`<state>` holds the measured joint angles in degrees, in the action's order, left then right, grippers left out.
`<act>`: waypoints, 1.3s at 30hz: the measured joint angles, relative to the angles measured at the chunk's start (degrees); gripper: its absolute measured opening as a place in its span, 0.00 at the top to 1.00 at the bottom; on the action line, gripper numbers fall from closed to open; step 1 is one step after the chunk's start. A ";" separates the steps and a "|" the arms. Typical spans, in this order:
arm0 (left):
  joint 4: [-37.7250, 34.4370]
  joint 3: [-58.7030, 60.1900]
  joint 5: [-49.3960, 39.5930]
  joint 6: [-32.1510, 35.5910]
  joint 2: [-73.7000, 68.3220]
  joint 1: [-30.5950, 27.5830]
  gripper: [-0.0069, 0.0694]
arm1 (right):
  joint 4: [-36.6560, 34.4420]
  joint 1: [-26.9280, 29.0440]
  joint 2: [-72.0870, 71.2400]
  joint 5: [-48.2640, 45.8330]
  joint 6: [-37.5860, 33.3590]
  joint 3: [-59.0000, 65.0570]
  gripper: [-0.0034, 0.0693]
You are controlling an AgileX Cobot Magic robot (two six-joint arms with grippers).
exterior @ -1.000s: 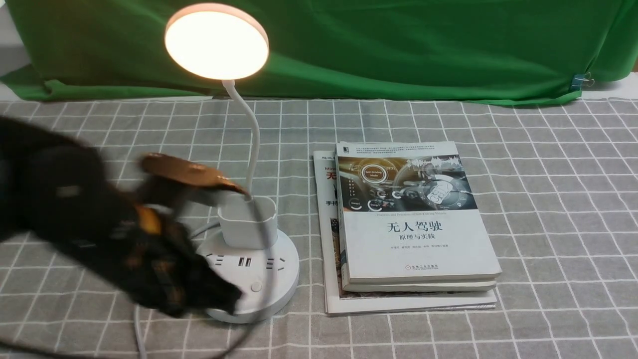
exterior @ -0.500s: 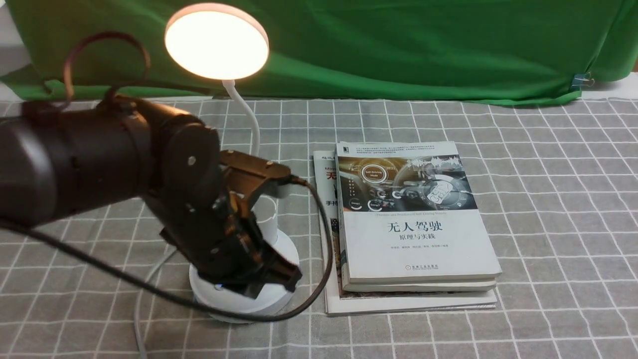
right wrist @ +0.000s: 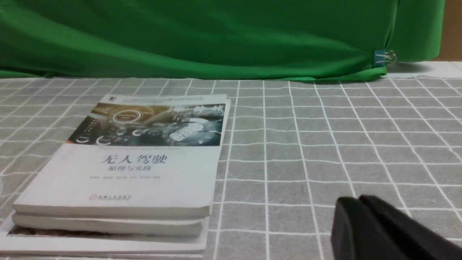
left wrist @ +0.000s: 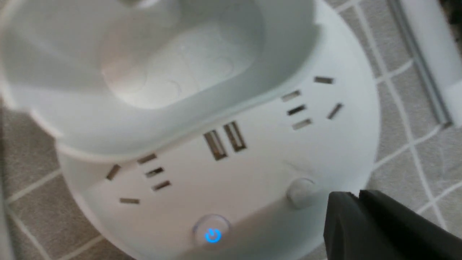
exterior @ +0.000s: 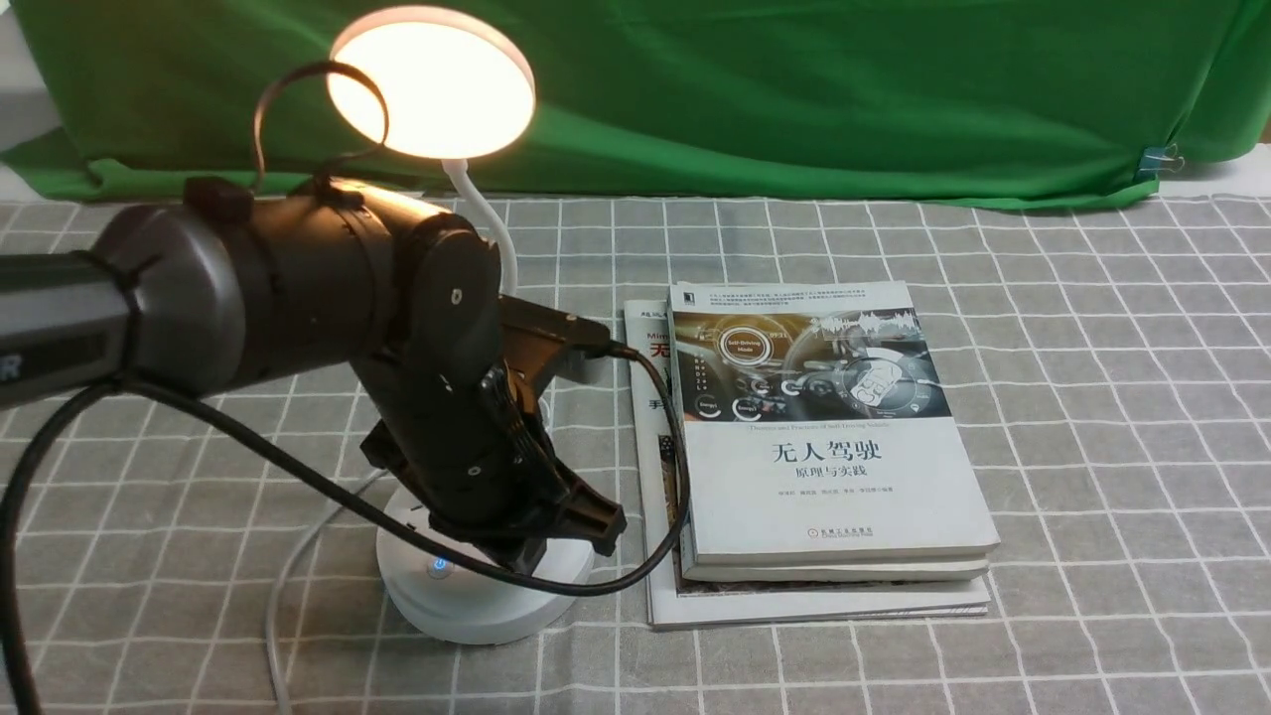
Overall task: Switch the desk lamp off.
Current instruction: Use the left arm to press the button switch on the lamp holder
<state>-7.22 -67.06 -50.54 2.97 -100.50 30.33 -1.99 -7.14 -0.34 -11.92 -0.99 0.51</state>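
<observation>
Now that the left pincer [left wrist: 358, 194], closed and empty, reaches the base [left wrist: 249, 177], the glowing desk lamp [exterior: 432, 87] probably needs a push.

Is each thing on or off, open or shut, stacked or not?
Desk lamp: on, glowing.
Power button: lit blue.
Other button: not lit.
Books: shut, stacked.
Left gripper: fingertips together.
Right gripper: fingertips together.
</observation>
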 joint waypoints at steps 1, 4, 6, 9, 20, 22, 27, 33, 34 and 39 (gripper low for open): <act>0.33 0.00 0.00 0.00 -0.06 -0.12 0.88 | 0.00 0.00 0.00 0.00 0.00 0.00 0.90; 0.61 -0.07 -0.04 0.00 -0.33 -0.52 0.88 | 0.00 0.00 0.00 0.00 0.00 0.00 0.90; 0.67 -0.07 0.01 0.00 -0.66 -0.65 0.88 | 0.00 0.00 0.00 0.00 0.00 0.00 0.90; 0.80 -0.07 0.77 0.00 -1.47 -0.70 0.88 | 0.00 0.00 0.00 0.00 0.00 0.00 0.90; 0.61 -1.07 0.10 0.09 -4.38 -0.70 0.88 | 0.00 0.00 0.00 0.00 0.00 0.00 0.90; 0.66 -1.01 0.06 0.17 -3.80 -0.70 0.88 | 0.00 0.00 0.00 0.00 0.00 0.00 0.90; 0.73 -0.50 -0.66 -0.01 -0.12 -0.58 0.88 | 0.00 0.00 0.00 0.00 0.00 0.00 0.90; 0.73 -0.50 -0.43 -0.01 2.31 -0.52 0.88 | 0.00 0.00 0.00 0.00 0.00 0.00 0.90; 0.73 -0.50 -0.43 -0.01 1.90 -0.52 0.88 | 0.00 0.00 0.00 0.00 0.00 0.00 0.90; 0.73 -0.50 -0.24 -0.01 -1.29 -0.52 0.88 | 0.00 0.00 0.00 0.00 0.00 0.00 0.90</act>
<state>-6.49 -67.56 -50.78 2.96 -101.78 29.81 -1.99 -7.14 -0.34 -11.92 -0.99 0.51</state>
